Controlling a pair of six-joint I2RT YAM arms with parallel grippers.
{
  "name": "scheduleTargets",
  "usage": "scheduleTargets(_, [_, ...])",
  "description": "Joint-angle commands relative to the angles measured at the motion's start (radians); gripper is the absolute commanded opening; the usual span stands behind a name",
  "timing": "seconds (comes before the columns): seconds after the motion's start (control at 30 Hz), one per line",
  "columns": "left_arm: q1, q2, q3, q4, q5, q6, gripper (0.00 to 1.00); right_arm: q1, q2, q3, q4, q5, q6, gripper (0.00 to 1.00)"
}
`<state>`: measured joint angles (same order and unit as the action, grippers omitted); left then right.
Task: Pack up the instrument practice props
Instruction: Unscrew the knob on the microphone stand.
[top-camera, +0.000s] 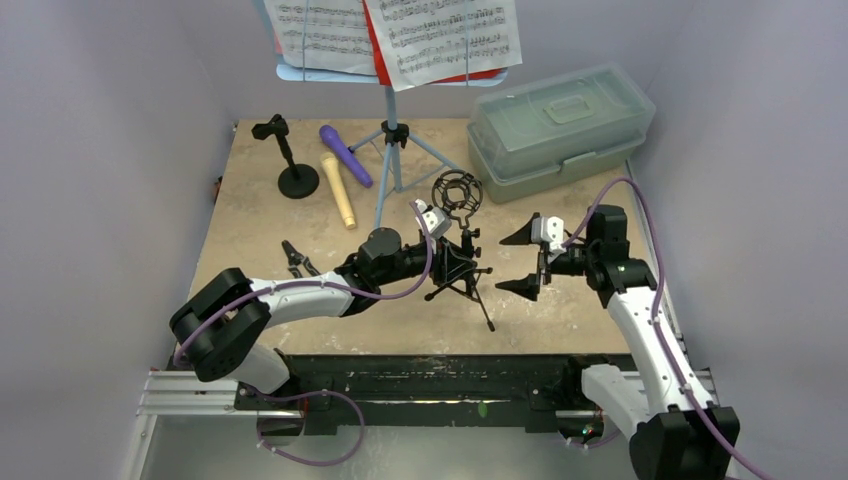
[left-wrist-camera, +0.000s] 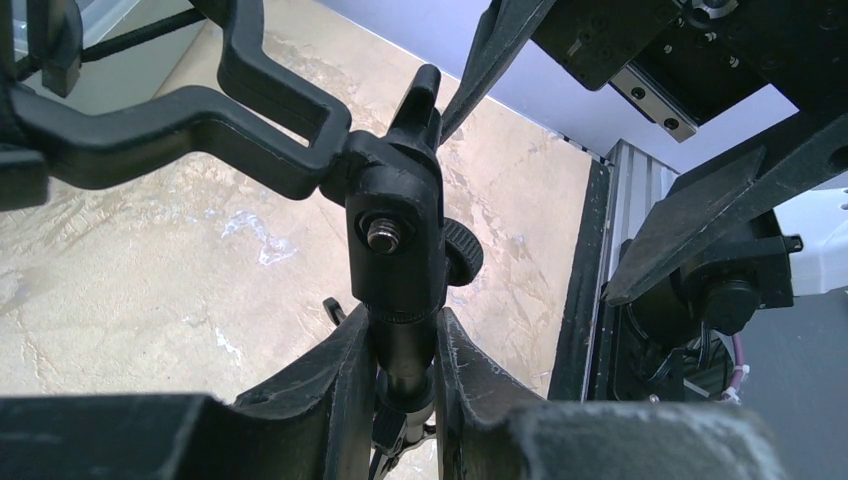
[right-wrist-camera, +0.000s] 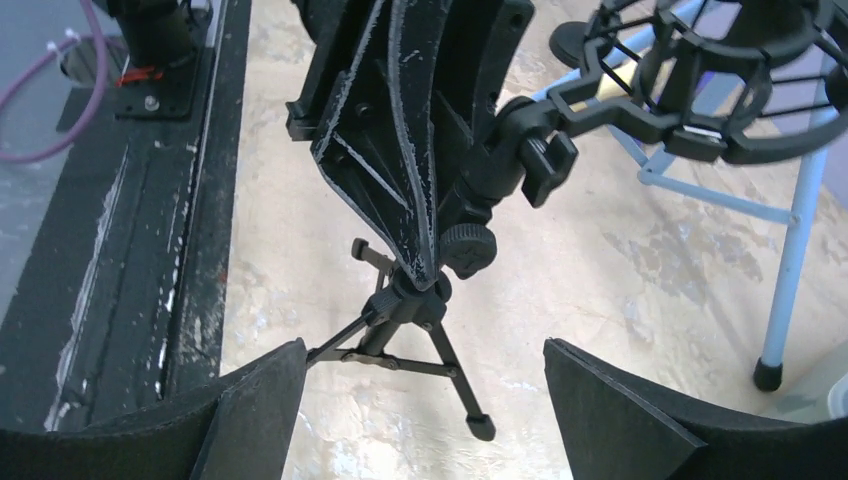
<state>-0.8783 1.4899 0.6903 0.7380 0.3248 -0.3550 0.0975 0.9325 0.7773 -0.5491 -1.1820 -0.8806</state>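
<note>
My left gripper (top-camera: 443, 243) is shut on the stem of the black tripod mic holder (top-camera: 458, 268), which stands mid-table with its ring (top-camera: 457, 192) on top. In the left wrist view the fingers (left-wrist-camera: 340, 385) pinch the stem (left-wrist-camera: 405, 345) just under the swivel head. My right gripper (top-camera: 524, 262) is open and empty, just right of the holder; in the right wrist view the tripod legs (right-wrist-camera: 420, 335) lie between and beyond its gripper (right-wrist-camera: 420, 405). The round-base holder (top-camera: 291, 168), purple microphone (top-camera: 345, 154) and tan microphone (top-camera: 339, 190) are at the back left. The pale-blue music rack (top-camera: 392, 150) holds sheet-music pages (top-camera: 400, 35).
The translucent grey-green lidded box (top-camera: 558, 128) sits shut at the back right. A small black clip-like piece (top-camera: 296, 260) lies just behind my left forearm. A blue rack leg (right-wrist-camera: 795, 240) stands close behind the tripod holder. Walls close in the table on three sides.
</note>
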Motion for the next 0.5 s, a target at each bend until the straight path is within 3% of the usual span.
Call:
scheduleTargets(0.0, [0.002, -0.038, 0.048, 0.097, -0.004, 0.025, 0.00, -0.036, -0.047, -0.055, 0.161, -0.073, 0.225, 0.92])
scheduleTargets(0.47, [0.002, -0.074, 0.049, 0.054, -0.015, 0.089, 0.00, -0.074, -0.075, -0.105, 0.200, -0.033, 0.268, 0.99])
